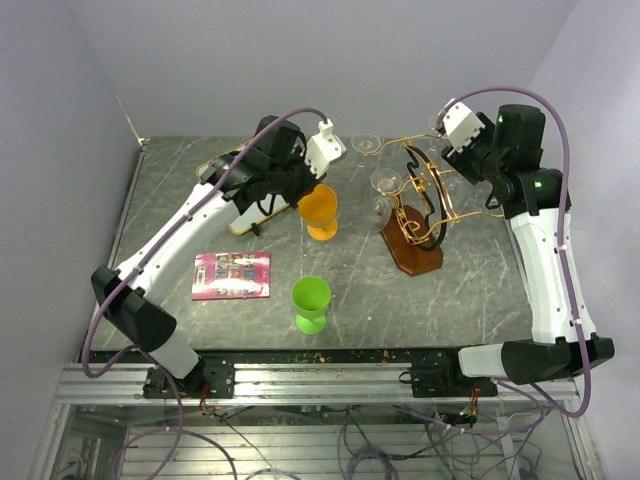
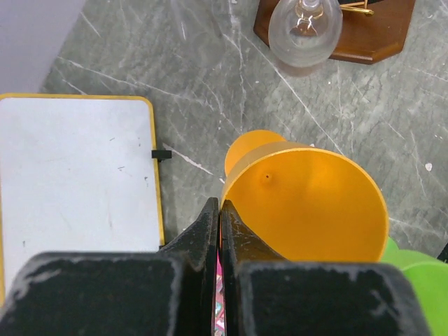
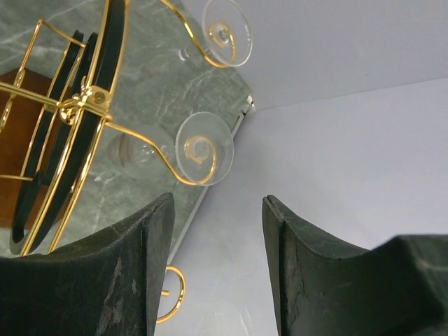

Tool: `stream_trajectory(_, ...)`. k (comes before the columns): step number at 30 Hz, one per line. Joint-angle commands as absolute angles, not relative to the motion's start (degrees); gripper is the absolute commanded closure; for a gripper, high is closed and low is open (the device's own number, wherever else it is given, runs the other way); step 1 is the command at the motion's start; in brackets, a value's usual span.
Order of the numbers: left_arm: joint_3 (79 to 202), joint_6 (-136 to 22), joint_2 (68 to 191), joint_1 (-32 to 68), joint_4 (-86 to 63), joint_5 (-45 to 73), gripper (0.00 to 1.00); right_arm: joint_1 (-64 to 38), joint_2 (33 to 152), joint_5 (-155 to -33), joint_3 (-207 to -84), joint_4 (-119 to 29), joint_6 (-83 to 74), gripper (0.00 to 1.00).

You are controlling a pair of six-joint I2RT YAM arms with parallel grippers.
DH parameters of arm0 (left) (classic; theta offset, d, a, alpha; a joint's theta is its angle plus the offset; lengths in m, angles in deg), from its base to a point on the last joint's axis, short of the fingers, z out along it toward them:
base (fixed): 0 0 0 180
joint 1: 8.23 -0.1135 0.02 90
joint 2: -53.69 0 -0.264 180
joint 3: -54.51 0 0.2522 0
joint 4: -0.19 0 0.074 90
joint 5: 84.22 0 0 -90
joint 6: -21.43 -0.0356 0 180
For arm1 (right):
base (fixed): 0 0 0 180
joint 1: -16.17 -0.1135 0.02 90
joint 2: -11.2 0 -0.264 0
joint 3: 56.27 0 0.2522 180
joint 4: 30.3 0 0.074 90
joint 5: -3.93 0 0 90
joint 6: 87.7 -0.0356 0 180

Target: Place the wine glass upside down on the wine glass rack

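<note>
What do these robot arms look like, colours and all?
The left arm and right arm are white links with black joints, a mauve cable looping along each. The left gripper and right gripper have two black fingers, scuffed. Green lights glow on the right arm.

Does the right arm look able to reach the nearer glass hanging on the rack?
Probably yes: the right gripper is open, and the glass hangs by its foot on the rack just ahead, nothing between.
</note>
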State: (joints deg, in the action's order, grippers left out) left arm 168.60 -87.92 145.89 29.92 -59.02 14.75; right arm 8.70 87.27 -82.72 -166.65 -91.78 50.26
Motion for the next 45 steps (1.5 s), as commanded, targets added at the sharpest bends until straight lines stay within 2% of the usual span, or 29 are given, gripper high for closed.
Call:
stream_trajectory(1, 168.38, -90.98, 142.15, 27.9, -61.44, 16.52, 0.93, 10.59, 88.01, -85.69, -170.8, -91.7, 46.39, 0.47)
stream_trajectory(7, 166.31, -89.36, 136.06, 21.36, -60.21, 23.22, 0.93, 12.45, 88.87, -88.13, -172.76, -88.66, 41.26, 0.36)
stream_trajectory(12, 164.8, -85.54, 131.85, 14.89, -57.74, 30.38, 0.93, 12.65, 91.15, -92.09, -177.4, -88.21, 37.88, 0.14)
stream_trajectory(15, 163.59, -83.07, 129.45, 11.62, -55.48, 32.85, 0.93, 12.81, 91.78, -98.04, -179.25, -87.68, 35.1, 0.09)
stream_trajectory(23, 163.29, -72.29, 124.97, 3.97, -48.04, 36.29, 0.93, 12.74, 94.25, -118.32, -180.47, -84.85, 25.45, 0.08)
stream_trajectory(31, 165.13, -64.1, 123.72, 3.37, -42.47, 33.14, 0.93, 12.19, 95.76, -132.68, -177.95, -77.92, 14.88, 0.11)
stream_trajectory(36, 166.92, -59.65, 123.98, 3.37, -38.3, 34.09, 0.93, 10.08, 96.37, -137.2, -176.83, -75.06, 11.49, 0.12)
stream_trajectory(45, 166.49, -51.4, 124.63, 3.37, -32.73, 38.11, 0.93, 1.67, 97.76, -135.41, -177.45, -76.5, 13.46, 0.15)
